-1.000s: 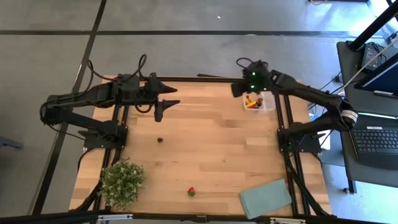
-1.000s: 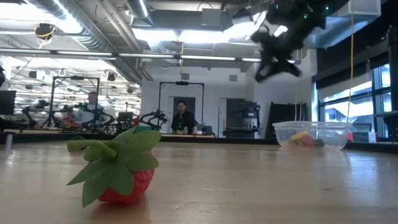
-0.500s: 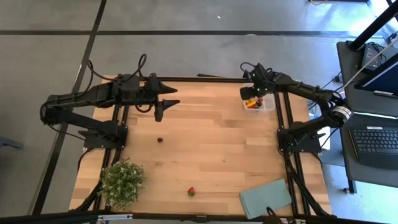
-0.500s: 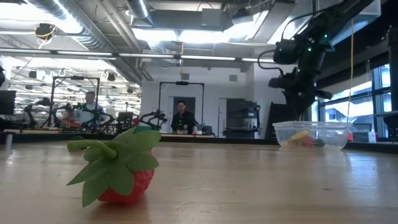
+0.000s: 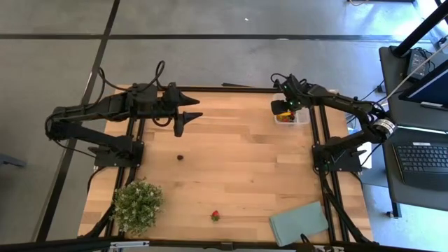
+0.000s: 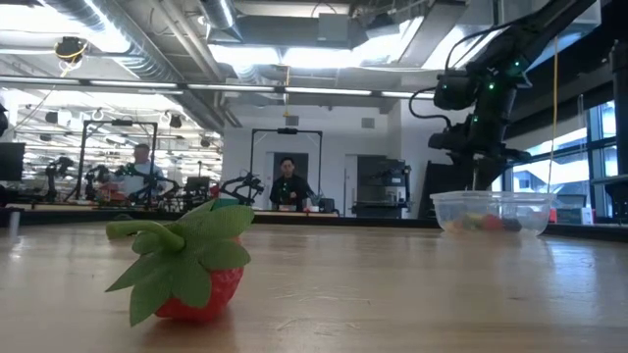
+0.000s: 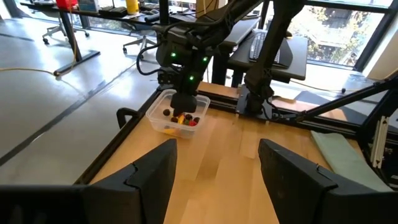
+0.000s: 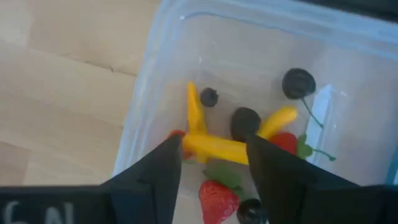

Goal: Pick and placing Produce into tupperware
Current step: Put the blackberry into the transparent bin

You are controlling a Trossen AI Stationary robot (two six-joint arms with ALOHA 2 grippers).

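Note:
The clear tupperware (image 5: 292, 116) stands at the table's far right and holds strawberries, dark berries and yellow slivers (image 8: 217, 149). My right gripper (image 8: 213, 157) points down into it, open; a yellow sliver lies in the tub just beyond its fingertips. The low view shows the fingers (image 6: 478, 176) reaching down to the tub's rim (image 6: 491, 196). A dark berry (image 5: 180, 157) and a red strawberry (image 5: 215, 215) lie on the bare wood. My left gripper (image 5: 186, 116) hangs open above the table's far left.
A bushy green plant (image 5: 138, 205) stands at the near left corner. A flat grey-green rectangle (image 5: 299, 222) lies at the near right. The middle of the wooden table (image 5: 238, 161) is bare wood. People stand in the room behind the table.
My right gripper has come down from high above the table to the tupperware and tipped until its fingers point steeply down into the tub. The tub has stayed in place.

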